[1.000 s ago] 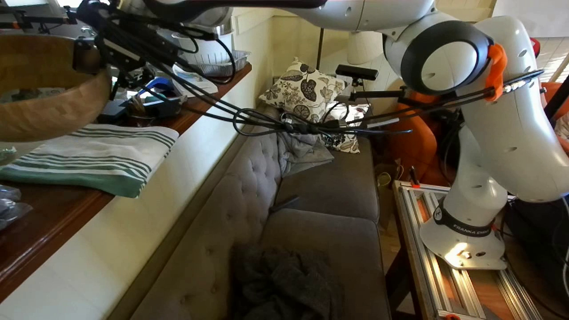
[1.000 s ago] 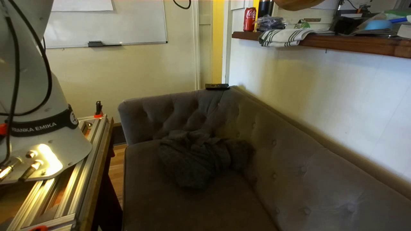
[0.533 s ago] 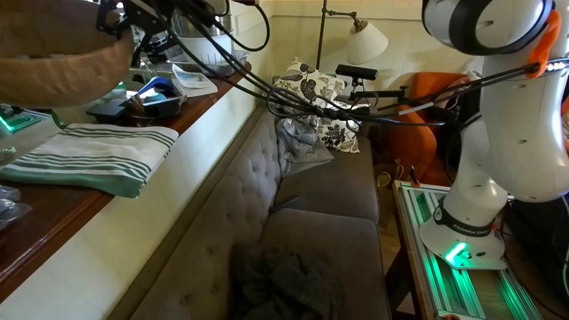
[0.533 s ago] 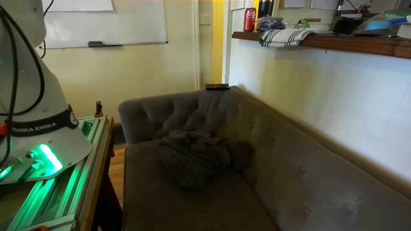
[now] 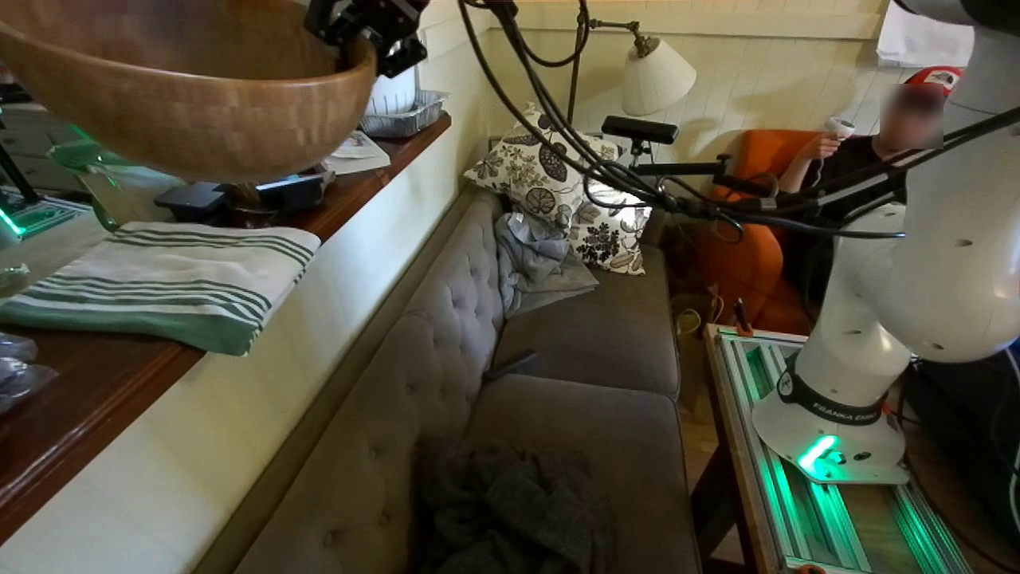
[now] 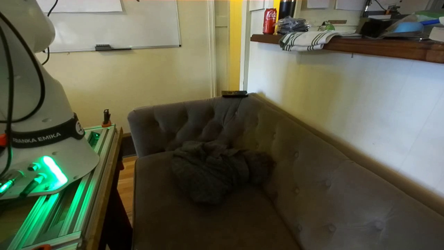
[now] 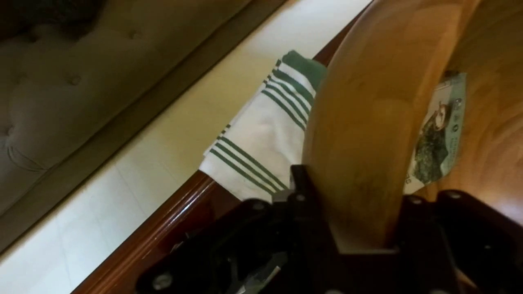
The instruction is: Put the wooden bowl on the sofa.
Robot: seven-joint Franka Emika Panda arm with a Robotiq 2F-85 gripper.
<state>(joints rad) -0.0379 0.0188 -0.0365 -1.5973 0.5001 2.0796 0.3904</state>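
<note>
- Gripping the wooden bowl (image 5: 215,119) by its rim, the gripper (image 5: 362,49) holds it up over the dark wooden ledge (image 5: 88,406).
- Fingers (image 7: 300,179) closed on the bowl's wall in the wrist view: one against the outer side, the other inside, the wood filling the space between them.
- From the fingers, the bowl stretches out to one side, its mouth facing up in an exterior view.
- Within the bowl, near the inner finger, lies a printed packet (image 7: 439,130).
- Lower than the fingers, folded on the ledge, is a striped towel (image 5: 167,279); in the wrist view it shows past the outer finger.
- Well below the fingers, on the outer finger's side past the ledge, stands the sofa (image 5: 590,327), apart from the bowl.
- Also lower than the fingers, a crumpled dark blanket (image 6: 211,170) lies on its seat; farther off are patterned cushions (image 5: 522,163) and a grey cloth (image 5: 550,271).
- Black cables loop from above the fingers to the white arm (image 5: 845,351).
- Well away from the fingers, a person (image 5: 853,159) in a red cap sits in the orange chair (image 5: 741,255).
</note>
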